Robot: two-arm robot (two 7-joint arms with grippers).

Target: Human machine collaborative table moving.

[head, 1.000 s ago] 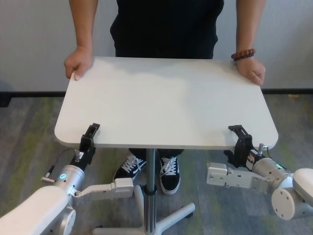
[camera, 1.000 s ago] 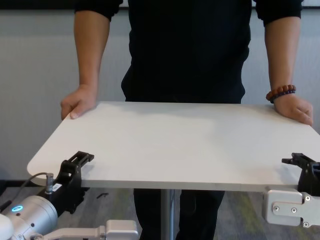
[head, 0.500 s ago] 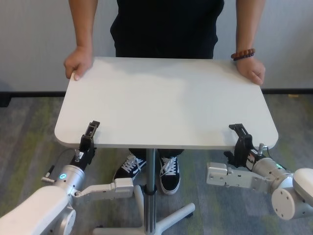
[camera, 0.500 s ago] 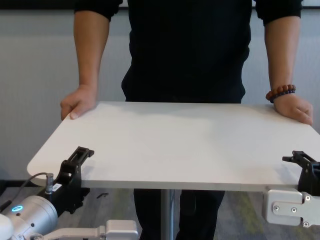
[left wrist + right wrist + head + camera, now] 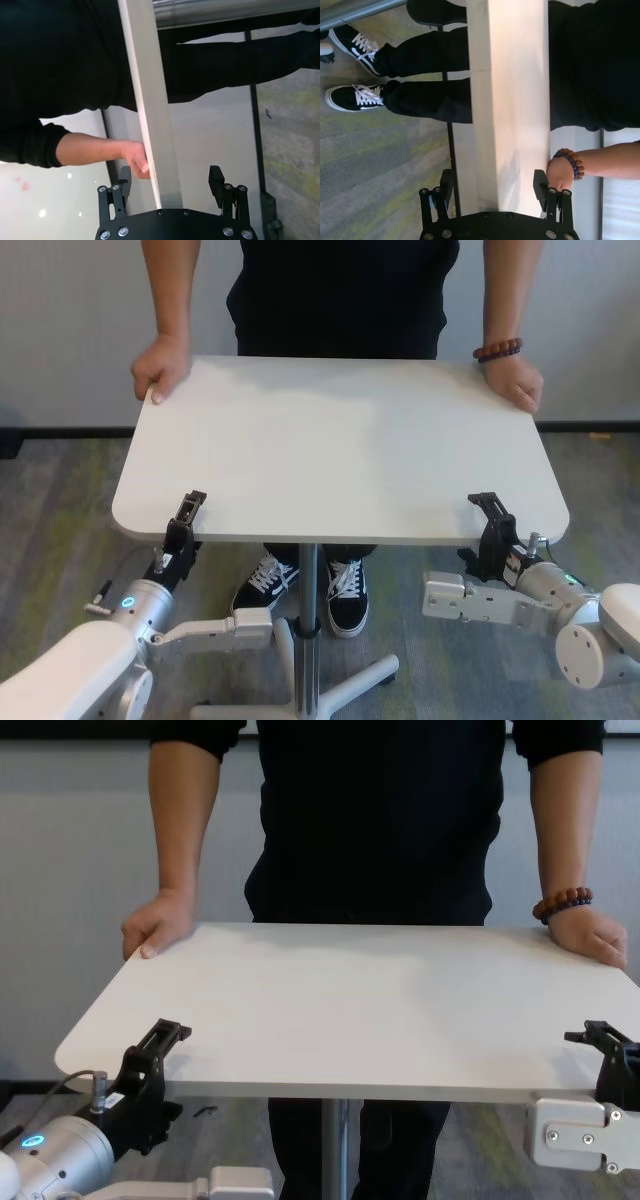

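Tabletop [image 5: 340, 445], white and rounded at the corners, fills the middle of the scene on its silver pedestal leg [image 5: 308, 620], with the person in the black top [image 5: 340, 295] standing at the far side, one hand [image 5: 160, 365] and the bracelet hand [image 5: 513, 382] resting on the two far corners. On the near side, the left gripper [image 5: 183, 523] and the right gripper [image 5: 492, 523] straddle the near edge of the table, one toward each corner. Compared with a second ago, both pairs of jaws look just as open: the wrist views now show the fingers standing clear on either side of the thin edge, not yet pinching it. The left arm has dropped back slightly from the edge. By the look of it, the robot has yet to grip and the carry has not begun, the table standing on its own base while the person's hands remain on it.
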